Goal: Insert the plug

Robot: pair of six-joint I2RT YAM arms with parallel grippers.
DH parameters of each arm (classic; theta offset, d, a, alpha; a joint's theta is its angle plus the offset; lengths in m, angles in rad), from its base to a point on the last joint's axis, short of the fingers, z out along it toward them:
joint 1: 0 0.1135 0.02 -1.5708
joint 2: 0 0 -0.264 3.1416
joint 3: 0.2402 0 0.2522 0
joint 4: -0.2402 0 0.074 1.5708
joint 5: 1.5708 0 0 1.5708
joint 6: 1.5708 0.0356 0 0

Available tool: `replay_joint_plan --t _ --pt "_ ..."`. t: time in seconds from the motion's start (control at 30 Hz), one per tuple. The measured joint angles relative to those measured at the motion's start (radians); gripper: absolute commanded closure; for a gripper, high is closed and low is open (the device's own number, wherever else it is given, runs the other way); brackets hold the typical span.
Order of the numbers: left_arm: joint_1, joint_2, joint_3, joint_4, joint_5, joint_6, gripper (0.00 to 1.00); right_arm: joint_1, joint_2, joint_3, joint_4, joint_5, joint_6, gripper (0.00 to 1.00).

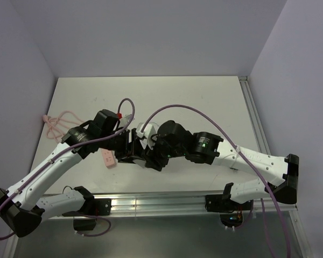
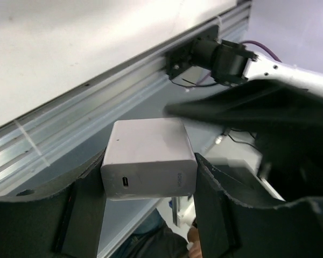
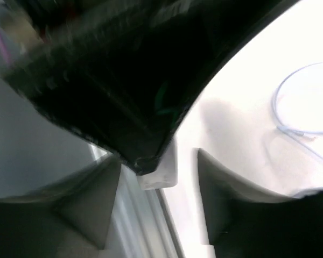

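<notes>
Over the table [image 1: 204,102] (centre): left gripper [image 2: 151,167] clamped on white charger [image 2: 149,156].
Right gripper [image 3: 159,161]: blurred; cannot tell its grip.
Plug wire [image 3: 276,102]: looped on table; head unseen.
Handling: light, floppy; pinch its stiff head.

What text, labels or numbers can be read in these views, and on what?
No text is legible in any view.
white charger block, held in the left gripper: small grey print beside its port, too small to read.
black joint housing on the right arm: a green mark, too small to read.
Right wrist view: blurred, no text visible.
</notes>
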Motion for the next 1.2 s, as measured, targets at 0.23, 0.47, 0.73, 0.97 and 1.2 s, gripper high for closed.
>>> replay_joint_plan --t 0.23,0.47,0.73,0.97,1.2 --pt "0.014 -0.031 -0.014 -0.048 -0.191 0.007 1.00 -0.012 -0.161 -0.092 0.126 0.135 0.081 0.00" --pt "0.055 -0.047 -0.013 -0.159 -0.494 0.039 1.00 -0.050 -0.451 -0.223 0.136 0.243 0.183 0.00" --pt "0.173 -0.066 -0.107 -0.174 -0.642 0.079 1.00 -0.052 -0.592 -0.418 0.204 0.240 0.260 0.01" --pt "0.208 -0.023 -0.140 -0.124 -0.734 0.079 1.00 -0.052 -0.556 -0.467 0.238 0.215 0.274 0.02" --pt "0.229 0.031 -0.208 -0.076 -0.793 0.058 1.00 -0.052 -0.550 -0.480 0.279 0.204 0.274 0.02"
